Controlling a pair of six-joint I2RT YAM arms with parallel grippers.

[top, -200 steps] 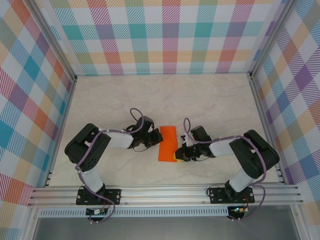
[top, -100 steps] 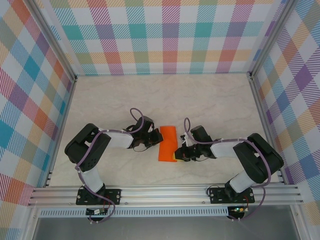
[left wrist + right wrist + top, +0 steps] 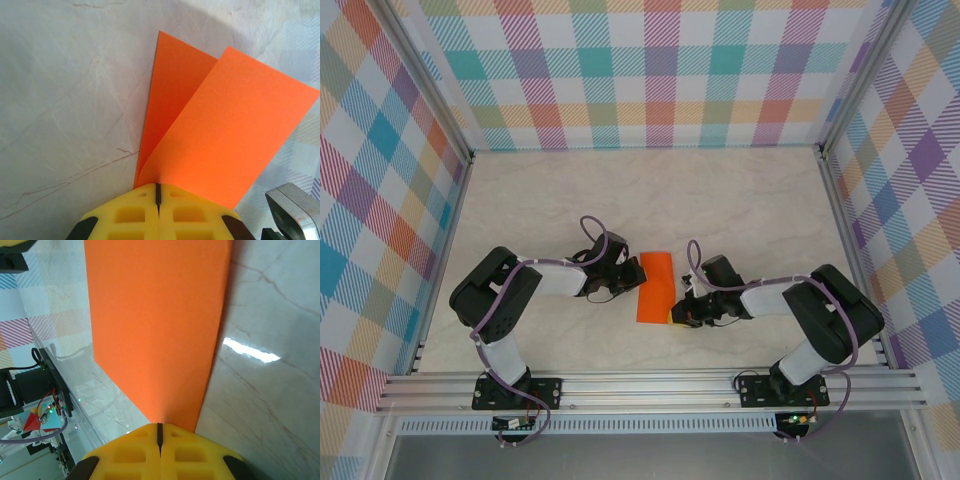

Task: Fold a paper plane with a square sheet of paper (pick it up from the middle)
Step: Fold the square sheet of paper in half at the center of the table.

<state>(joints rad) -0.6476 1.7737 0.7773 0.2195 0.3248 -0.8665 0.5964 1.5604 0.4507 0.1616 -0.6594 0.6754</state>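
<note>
The square sheet of paper (image 3: 656,286) is bright orange and lies folded in half as a narrow upright rectangle on the marble table between my two arms. In the left wrist view its upper layer (image 3: 227,130) stands lifted off the lower one. My left gripper (image 3: 632,283) (image 3: 158,192) is shut, its yellow tips against the paper's left edge where the two layers meet. My right gripper (image 3: 672,316) (image 3: 160,432) is shut too, and its tips rest on the paper's (image 3: 155,330) near right corner. Neither pair of jaws has paper between it.
An aluminium rail (image 3: 650,385) runs along the near edge over both arm bases. Checked walls and metal posts close in the left, right and far sides. Bare marble table (image 3: 650,200) stretches behind the paper.
My right gripper has slid a little toward the near right corner of the paper, and that arm's elbow has shifted. The left arm and the paper have stayed put.
</note>
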